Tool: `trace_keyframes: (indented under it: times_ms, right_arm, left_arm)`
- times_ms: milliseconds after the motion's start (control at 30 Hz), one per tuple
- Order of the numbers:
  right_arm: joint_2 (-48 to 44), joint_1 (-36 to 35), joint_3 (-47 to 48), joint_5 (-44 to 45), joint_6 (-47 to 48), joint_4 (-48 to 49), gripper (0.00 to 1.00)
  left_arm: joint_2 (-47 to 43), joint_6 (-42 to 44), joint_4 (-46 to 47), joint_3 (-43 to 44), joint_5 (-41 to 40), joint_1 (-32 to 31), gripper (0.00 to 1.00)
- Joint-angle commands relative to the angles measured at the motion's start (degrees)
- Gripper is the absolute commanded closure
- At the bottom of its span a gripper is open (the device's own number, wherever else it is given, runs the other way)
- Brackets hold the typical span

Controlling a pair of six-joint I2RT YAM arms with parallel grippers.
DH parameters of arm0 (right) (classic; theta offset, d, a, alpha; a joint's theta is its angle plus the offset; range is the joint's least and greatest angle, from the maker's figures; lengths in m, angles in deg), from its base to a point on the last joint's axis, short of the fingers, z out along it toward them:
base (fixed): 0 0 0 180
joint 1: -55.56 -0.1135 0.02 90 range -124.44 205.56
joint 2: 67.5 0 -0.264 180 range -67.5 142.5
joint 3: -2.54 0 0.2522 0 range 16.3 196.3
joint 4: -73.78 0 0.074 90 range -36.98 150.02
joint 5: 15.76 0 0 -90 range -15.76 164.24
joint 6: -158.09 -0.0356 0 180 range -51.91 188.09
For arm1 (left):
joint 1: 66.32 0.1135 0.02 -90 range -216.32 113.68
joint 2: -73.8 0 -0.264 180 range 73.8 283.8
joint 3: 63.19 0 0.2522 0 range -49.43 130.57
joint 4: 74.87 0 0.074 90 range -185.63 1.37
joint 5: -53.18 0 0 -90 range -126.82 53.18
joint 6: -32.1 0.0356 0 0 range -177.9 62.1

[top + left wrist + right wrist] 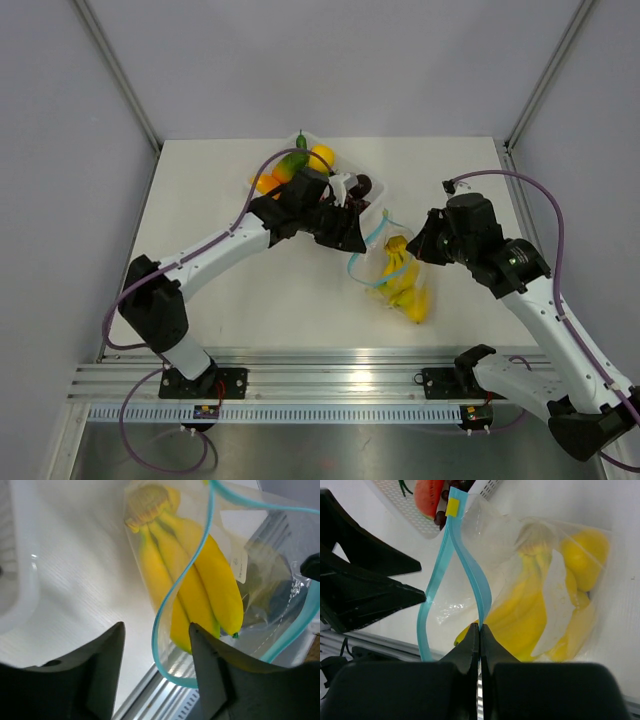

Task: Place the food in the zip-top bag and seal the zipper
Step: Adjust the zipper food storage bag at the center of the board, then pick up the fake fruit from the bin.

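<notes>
The zip-top bag point(398, 280) lies on the white table, its mouth facing the tray. Yellow bananas point(400, 283) and a rounder yellow piece point(585, 555) are inside it; the bananas also show in the left wrist view point(200, 580). The light-blue zipper point(435, 595) gapes open in a loop. My right gripper point(480, 628) is shut on one side of the zipper strip and holds it up. My left gripper point(157, 647) is open at the bag's mouth, with the other strip point(160, 625) curving between its fingers.
A white tray point(372, 200) stands at the back centre with orange, yellow and green toy fruits point(295, 165); its rim shows in the left wrist view point(22, 580). The table's metal front rail point(330, 385) runs near the bag's bottom.
</notes>
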Motion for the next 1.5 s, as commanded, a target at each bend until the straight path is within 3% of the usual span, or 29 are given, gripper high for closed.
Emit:
trace_keyframes:
  times_ms: [0,33,200,267,367,467,767,1067,1467]
  right_arm:
    - [-1.1,-0.3,0.7,-3.5,-0.1,4.6,1.0]
    - [-1.1,-0.3,0.6,-4.2,-0.3,4.8,1.0]
    - [-1.5,-0.2,1.0,-5.1,-1.0,6.5,1.0]
    - [-1.5,-0.2,1.6,-5.0,-1.1,6.4,1.0]
    - [-1.3,-0.2,2.3,-5.0,-1.1,6.4,1.0]
    - [-0.9,-0.3,3.0,-5.2,-1.1,6.3,1.0]
    - [1.1,-0.3,3.7,-5.5,-0.8,5.7,1.0]
    - [2.4,-0.2,3.1,-5.3,-1.0,6.0,1.0]
    - [4.1,-0.2,2.2,-6.7,-0.6,8.0,1.0]
  left_arm:
    - [-6.5,5.5,-3.7,6.3,-4.8,2.3,0.35]
    - [-7.0,6.0,-4.4,7.1,-5.5,3.0,0.29]
    - [-7.6,4.8,-5.9,11.5,-6.9,10.5,0.26]
    - [-5.2,2.6,-7.1,13.5,-10.5,13.6,0.18]
    - [2.0,4.1,-12.0,22.1,-17.5,15.2,0.18]
    - [9.2,8.8,-14.8,31.1,-23.6,15.2,0.17]
    - [21.4,16.8,-7.2,39.6,-32.9,15.2,0.11]
    - [31.8,22.5,-4.4,45.9,-37.2,14.1,0.09]
    - [39.2,22.1,-3.4,54.5,-36.0,13.7,0.07]
